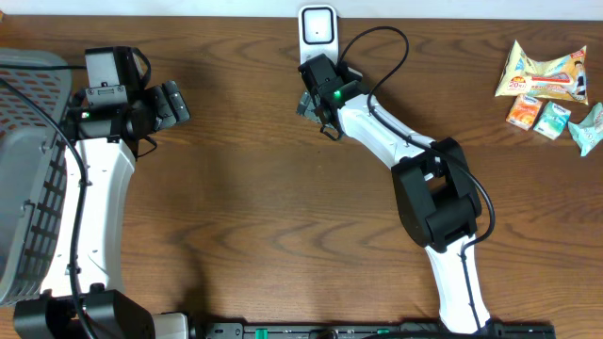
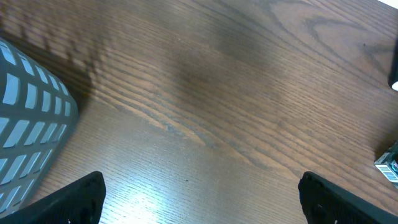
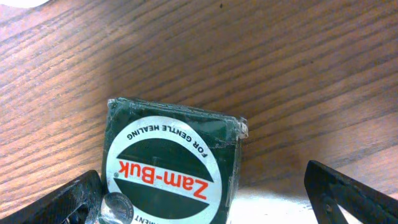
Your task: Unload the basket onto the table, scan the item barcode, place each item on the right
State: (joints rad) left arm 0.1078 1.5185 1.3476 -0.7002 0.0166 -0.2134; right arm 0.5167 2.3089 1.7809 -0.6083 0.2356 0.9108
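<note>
The item is a dark green Zam-Buk box point(image 3: 171, 162) with a white round label, lying flat on the wooden table. My right gripper point(image 3: 205, 199) stands open around it: the box lies close to the left finger point(image 3: 68, 202), and a wide gap separates it from the right finger point(image 3: 348, 196). In the overhead view the right gripper point(image 1: 320, 94) sits just below the white scanner point(image 1: 318, 28), and only a sliver of the box point(image 1: 305, 104) shows beside it. My left gripper point(image 1: 174, 102) hangs open over bare wood point(image 2: 202, 199), holding nothing.
A grey mesh basket point(image 1: 28, 160) stands at the left edge, beside the left arm; its wall point(image 2: 31, 124) fills the left wrist view's left side. Several snack packets point(image 1: 546, 80) lie at the far right back. A cable loops behind the right gripper.
</note>
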